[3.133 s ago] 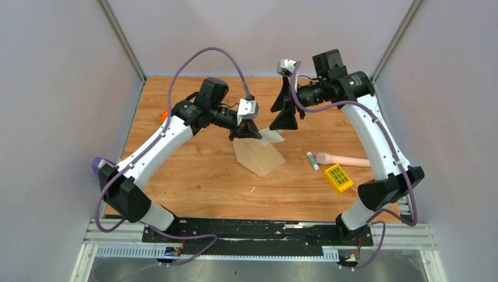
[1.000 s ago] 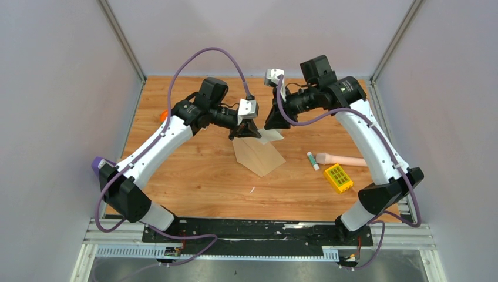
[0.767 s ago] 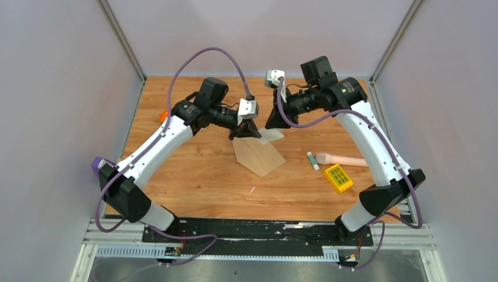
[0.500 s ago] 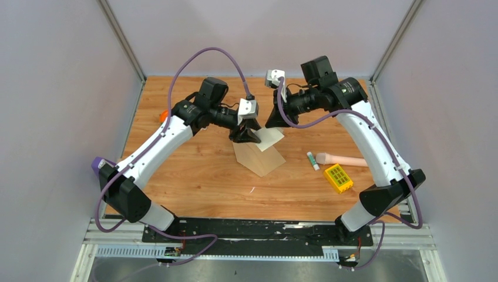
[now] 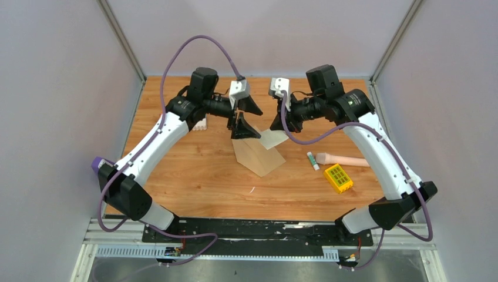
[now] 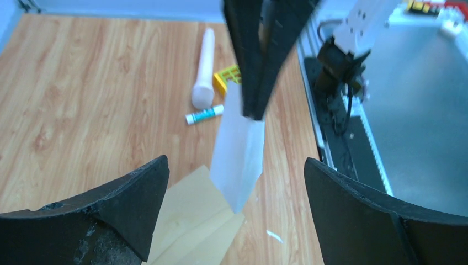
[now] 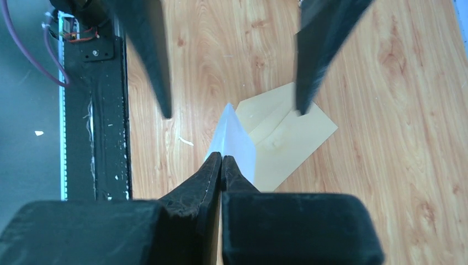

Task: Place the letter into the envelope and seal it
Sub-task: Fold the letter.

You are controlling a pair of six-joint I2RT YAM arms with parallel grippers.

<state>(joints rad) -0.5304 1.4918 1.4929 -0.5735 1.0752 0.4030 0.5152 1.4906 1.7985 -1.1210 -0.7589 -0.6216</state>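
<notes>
Your left tool [image 5: 246,117] has let go and lifted, its jaws now spread wide and empty. Your right tool [image 7: 222,160], clamped shut, holds the letter [image 7: 234,138] by its top edge. The letter hangs long axis downward, its lower corner above the envelope [image 5: 258,155], which lies flat mid-counter [image 5: 194,170]. There is bare wood to the left and grey walls around.

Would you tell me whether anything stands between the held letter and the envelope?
Nothing visible lies between them. The right gripper holds the letter above the envelope; only the open left gripper hangs close by, one finger near the envelope's edge.
</notes>
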